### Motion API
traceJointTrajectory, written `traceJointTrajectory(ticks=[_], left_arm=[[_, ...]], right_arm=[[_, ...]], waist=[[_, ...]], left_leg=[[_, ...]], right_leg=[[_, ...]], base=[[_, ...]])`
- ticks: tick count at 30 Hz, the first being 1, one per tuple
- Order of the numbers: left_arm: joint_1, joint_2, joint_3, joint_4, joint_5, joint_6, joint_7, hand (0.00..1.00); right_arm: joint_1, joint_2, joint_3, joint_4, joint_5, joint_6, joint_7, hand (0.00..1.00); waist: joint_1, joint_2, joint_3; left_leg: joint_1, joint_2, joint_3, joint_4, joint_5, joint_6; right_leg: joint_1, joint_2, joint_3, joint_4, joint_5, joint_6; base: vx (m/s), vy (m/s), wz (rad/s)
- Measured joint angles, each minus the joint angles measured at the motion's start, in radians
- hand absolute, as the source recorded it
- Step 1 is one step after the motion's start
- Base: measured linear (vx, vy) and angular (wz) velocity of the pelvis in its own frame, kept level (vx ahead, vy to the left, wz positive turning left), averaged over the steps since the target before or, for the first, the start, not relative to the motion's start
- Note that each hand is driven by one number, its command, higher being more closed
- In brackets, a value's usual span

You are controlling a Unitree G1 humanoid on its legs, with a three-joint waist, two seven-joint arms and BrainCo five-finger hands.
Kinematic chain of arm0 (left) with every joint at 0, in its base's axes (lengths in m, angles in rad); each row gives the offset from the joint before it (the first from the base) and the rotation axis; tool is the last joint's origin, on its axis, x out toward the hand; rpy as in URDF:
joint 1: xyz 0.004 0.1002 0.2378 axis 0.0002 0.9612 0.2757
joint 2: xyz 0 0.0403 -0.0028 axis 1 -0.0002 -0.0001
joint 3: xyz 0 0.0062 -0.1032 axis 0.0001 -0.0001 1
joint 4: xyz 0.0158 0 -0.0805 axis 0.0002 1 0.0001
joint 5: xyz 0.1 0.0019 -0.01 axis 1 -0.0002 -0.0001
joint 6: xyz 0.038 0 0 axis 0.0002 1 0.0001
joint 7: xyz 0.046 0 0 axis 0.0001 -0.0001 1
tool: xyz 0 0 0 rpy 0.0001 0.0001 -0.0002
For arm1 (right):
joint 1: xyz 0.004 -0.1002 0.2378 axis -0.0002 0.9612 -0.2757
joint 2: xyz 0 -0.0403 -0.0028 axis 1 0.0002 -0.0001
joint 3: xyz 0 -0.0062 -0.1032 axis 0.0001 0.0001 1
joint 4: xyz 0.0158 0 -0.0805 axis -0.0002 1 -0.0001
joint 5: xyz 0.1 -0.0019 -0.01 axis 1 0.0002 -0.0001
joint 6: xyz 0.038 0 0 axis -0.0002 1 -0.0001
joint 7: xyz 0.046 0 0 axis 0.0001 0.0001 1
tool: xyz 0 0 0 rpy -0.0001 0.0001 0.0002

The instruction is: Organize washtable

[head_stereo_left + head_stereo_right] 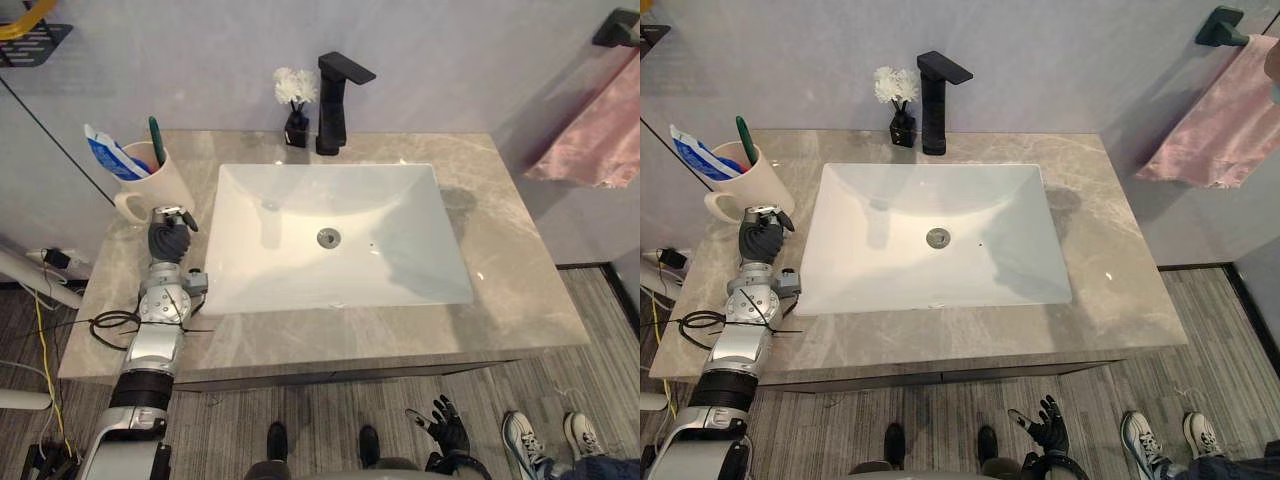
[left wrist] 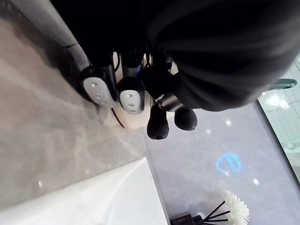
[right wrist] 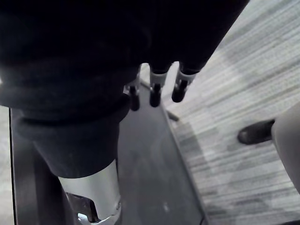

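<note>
A cream mug [image 1: 160, 187] stands at the countertop's far left, holding a blue-and-white toothpaste tube [image 1: 104, 155] and a green toothbrush [image 1: 156, 140]. My left hand [image 1: 168, 236] rests on the counter just in front of the mug, by its handle, fingers curled nearly shut and holding nothing. In the left wrist view its fingers [image 2: 131, 96] reach toward the mug [image 2: 135, 123]. My right hand [image 1: 446, 426] hangs below the table's front edge, open, fingers [image 3: 154, 93] straight over the floor.
A white sink [image 1: 400, 255] fills the middle of the grey marble countertop [image 1: 520, 290]. A black faucet [image 1: 335, 100] and a small black vase with a white flower [image 1: 296, 112] stand behind it. A pink towel [image 1: 590, 140] hangs at right. A person's shoes [image 1: 522, 440] are near the lower right.
</note>
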Motion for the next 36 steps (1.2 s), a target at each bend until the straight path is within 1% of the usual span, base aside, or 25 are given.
traceJointTrajectory(ticks=[7,10,12,14,18,19,21,22,24,25,26,28,29,31,32,33,34,35,36], left_arm=[[-0.001,0.008,0.004,0.018,0.001,0.001,0.002,1.00],[0.014,0.003,0.001,-0.016,0.014,0.002,0.003,1.00],[0.046,-0.013,-0.011,-0.099,0.039,0.001,0.002,1.00],[0.078,-0.038,-0.022,-0.175,0.040,0.000,0.002,1.00],[0.143,-0.093,-0.025,-0.342,0.039,-0.006,0.006,1.00],[0.164,-0.108,-0.024,-0.393,0.038,-0.009,0.006,1.00],[0.197,-0.120,-0.020,-0.468,0.035,-0.031,0.006,1.00],[0.228,-0.130,-0.001,-0.516,0.026,-0.047,0.006,1.00],[0.271,-0.155,0.035,-0.569,-0.009,-0.064,0.003,1.00],[0.322,-0.187,0.084,-0.615,-0.038,-0.081,0.002,1.00],[0.344,-0.200,0.108,-0.633,-0.051,-0.086,0.003,1.00],[0.429,-0.243,0.201,-0.669,-0.096,-0.103,0.002,1.00],[0.451,-0.254,0.221,-0.672,-0.110,-0.105,0.002,1.00],[0.515,-0.292,0.268,-0.670,-0.161,-0.110,0.001,1.00],[0.551,-0.323,0.289,-0.665,-0.184,-0.111,0.000,1.00],[0.583,-0.350,0.300,-0.641,-0.211,-0.116,-0.003,1.00],[0.597,-0.357,0.300,-0.615,-0.225,-0.117,-0.003,1.00],[0.610,-0.371,0.296,-0.549,-0.252,-0.113,-0.009,1.00],[0.619,-0.392,0.298,-0.487,-0.280,-0.110,-0.020,1.00]], right_arm=[[0.023,0.001,0.000,0.000,0.000,-0.001,0.001,0.00],[0.023,0.001,0.000,0.000,0.000,0.000,0.002,0.00],[0.021,0.001,0.000,0.001,0.000,0.000,0.002,0.00],[0.019,0.001,0.000,0.001,0.000,0.000,0.003,0.00],[0.009,0.000,0.002,0.017,0.000,0.001,0.009,0.00],[0.009,-0.001,0.002,0.022,0.000,0.001,0.014,0.00],[0.008,-0.001,0.002,0.023,0.000,0.001,0.018,0.00],[0.004,-0.001,0.002,0.023,0.000,0.001,0.019,0.00],[0.002,0.000,0.002,0.023,0.001,0.002,0.020,0.00],[0.003,0.000,0.002,0.023,0.001,0.003,0.020,0.00],[0.002,0.001,0.002,0.023,0.002,0.003,0.020,0.00],[0.001,0.004,0.002,0.023,0.003,0.005,0.021,0.00],[0.001,0.005,0.002,0.023,0.003,0.005,0.021,0.00],[0.002,0.006,0.002,0.023,0.006,0.009,0.021,0.00],[0.002,0.006,0.001,0.023,0.009,0.015,0.020,0.00],[0.001,0.006,0.002,0.025,0.011,0.021,0.020,0.00],[0.000,0.006,0.004,0.031,0.011,0.021,0.020,0.00],[-0.001,0.005,0.005,0.045,0.013,0.025,0.020,0.00],[-0.007,0.005,0.005,0.058,0.016,0.031,0.018,0.00]], waist=[[0.001,0.000,0.000],[0.000,0.001,0.001],[0.003,0.002,0.002],[0.004,0.003,0.002],[0.010,0.003,0.002],[0.015,0.005,0.002],[0.032,0.007,0.002],[0.032,0.008,0.002],[0.032,0.012,0.001],[0.032,0.017,0.000],[0.032,0.020,0.001],[0.037,0.026,0.000],[0.038,0.028,-0.002],[0.055,0.037,-0.010],[0.059,0.044,-0.013],[0.064,0.050,-0.015],[0.069,0.054,-0.021],[0.087,0.059,-0.032],[0.087,0.059,-0.034]], left_leg=[[0.000,-0.004,-0.003,-0.001,0.006,0.006],[0.002,-0.007,-0.014,-0.002,0.016,0.009],[0.008,-0.012,-0.033,-0.003,0.018,0.011],[0.016,-0.016,-0.044,-0.007,0.019,0.013],[0.020,-0.023,-0.087,-0.007,0.020,0.012],[0.020,-0.025,-0.091,-0.007,0.020,0.012],[0.020,-0.026,-0.098,-0.006,0.020,0.012],[0.022,-0.027,-0.113,-0.002,0.021,0.012],[0.030,-0.030,-0.121,-0.003,0.024,0.015],[0.042,-0.031,-0.129,-0.005,0.026,0.015],[0.045,-0.032,-0.134,-0.007,0.025,0.015],[0.051,-0.034,-0.146,-0.007,0.025,0.015],[0.051,-0.034,-0.151,-0.007,0.025,0.015],[0.051,-0.034,-0.162,-0.007,0.025,0.015],[0.053,-0.034,-0.173,-0.007,0.025,0.015],[0.059,-0.032,-0.182,-0.007,0.024,0.014],[0.060,-0.033,-0.185,-0.007,0.023,0.012],[0.064,-0.032,-0.187,-0.007,0.022,0.011],[0.067,-0.032,-0.191,-0.007,0.020,0.012]], right_leg=[[-0.002,-0.007,-0.005,0.002,0.004,-0.002],[0.004,-0.007,-0.018,0.001,0.003,-0.004],[0.020,-0.010,-0.034,0.001,0.000,-0.008],[0.037,-0.014,-0.056,0.000,-0.005,-0.012],[0.060,-0.022,-0.091,0.003,-0.017,-0.006],[0.066,-0.024,-0.104,0.005,-0.021,-0.007],[0.068,-0.025,-0.111,0.010,-0.025,-0.006],[0.075,-0.026,-0.120,0.011,-0.028,-0.006],[0.086,-0.028,-0.136,0.015,-0.031,-0.006],[0.101,-0.029,-0.148,0.018,-0.034,-0.007],[0.107,-0.029,-0.158,0.020,-0.036,-0.009],[0.114,-0.034,-0.186,0.045,-0.060,-0.009],[0.114,-0.035,-0.193,0.052,-0.065,-0.009],[0.117,-0.038,-0.206,0.060,-0.075,-0.007],[0.122,-0.041,-0.218,0.065,-0.079,-0.008],[0.132,-0.042,-0.229,0.069,-0.085,-0.006],[0.136,-0.042,-0.234,0.069,-0.087,-0.004],[0.137,-0.043,-0.239,0.069,-0.089,-0.003],[0.144,-0.044,-0.249,0.069,-0.095,-0.001]], base=[[-0.04,-0.004,-0.02],[-0.05,-0.018,0.11],[-0.03,-0.009,0.21],[-0.02,0.002,0.25],[-0.01,0.003,0.29],[-0.01,0.000,0.32],[0.01,-0.002,0.19],[0.03,-0.005,0.17],[0.02,-0.005,0.21],[0.02,-0.007,0.22],[0.00,-0.014,0.28],[-0.02,-0.020,0.28],[-0.03,-0.021,0.26],[-0.03,-0.019,0.20],[-0.03,-0.019,0.25],[-0.03,-0.023,0.27],[-0.03,-0.028,0.20],[-0.04,-0.025,0.18],[-0.05,-0.026,0.18]])
